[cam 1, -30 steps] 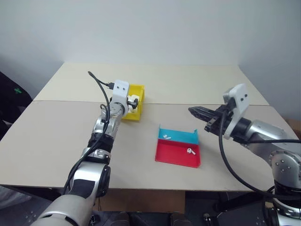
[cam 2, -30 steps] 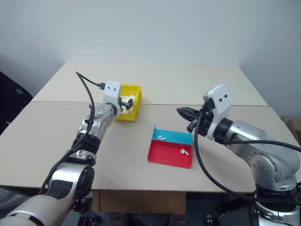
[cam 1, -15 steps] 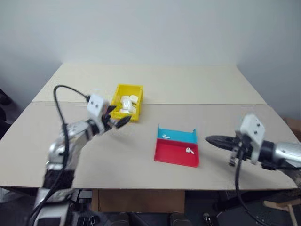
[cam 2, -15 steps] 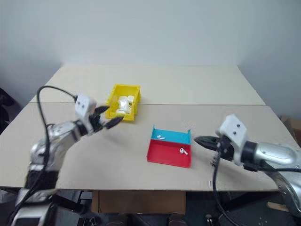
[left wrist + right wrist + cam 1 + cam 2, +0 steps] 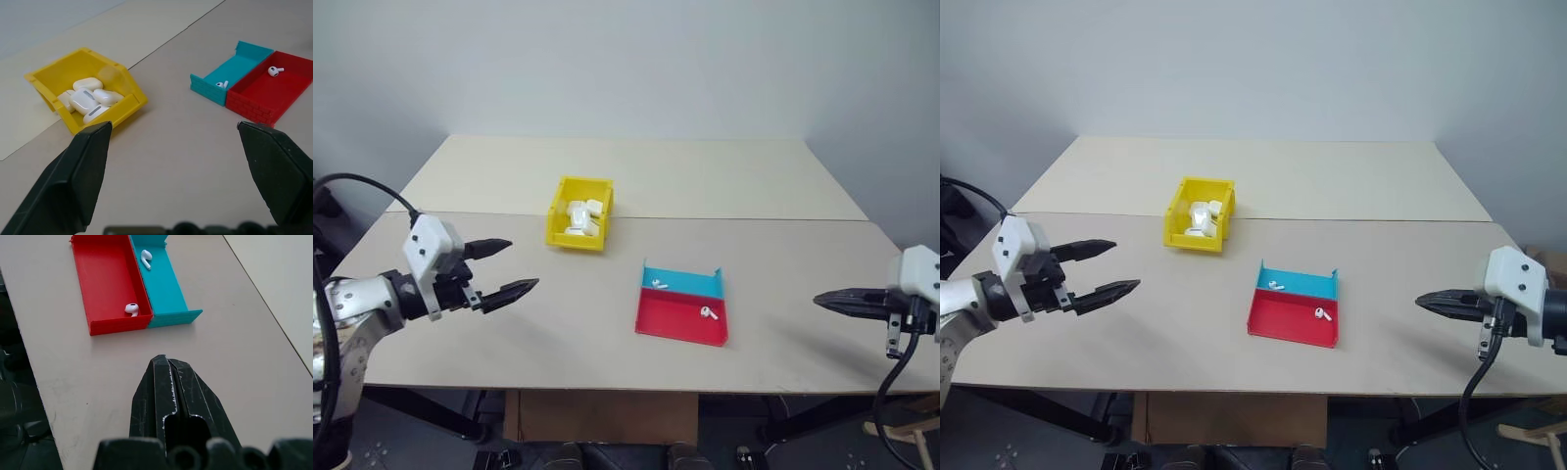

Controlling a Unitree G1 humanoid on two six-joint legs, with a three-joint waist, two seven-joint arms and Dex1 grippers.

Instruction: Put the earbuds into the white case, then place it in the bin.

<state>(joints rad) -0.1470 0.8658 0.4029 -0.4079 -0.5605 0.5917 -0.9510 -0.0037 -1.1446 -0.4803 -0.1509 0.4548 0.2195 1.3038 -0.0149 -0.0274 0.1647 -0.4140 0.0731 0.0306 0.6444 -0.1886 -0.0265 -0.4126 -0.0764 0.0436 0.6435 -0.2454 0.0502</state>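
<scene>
Left eye view shows the left gripper (image 5: pixel 506 268) over the table's (image 5: pixel 705 176) near left part, its fingers spread wide and holding nothing. At the near right edge, the right gripper (image 5: pixel 832 300) has its fingers pressed together, empty. The yellow bin (image 5: pixel 578 235) sits left of centre, farther back, with several white cases (image 5: pixel 88 100) piled inside. Right of it and nearer lies the red-and-blue tray (image 5: pixel 682 306), one of the earbuds (image 5: pixel 145 256) in its blue half, the other (image 5: pixel 131 309) in the red.
</scene>
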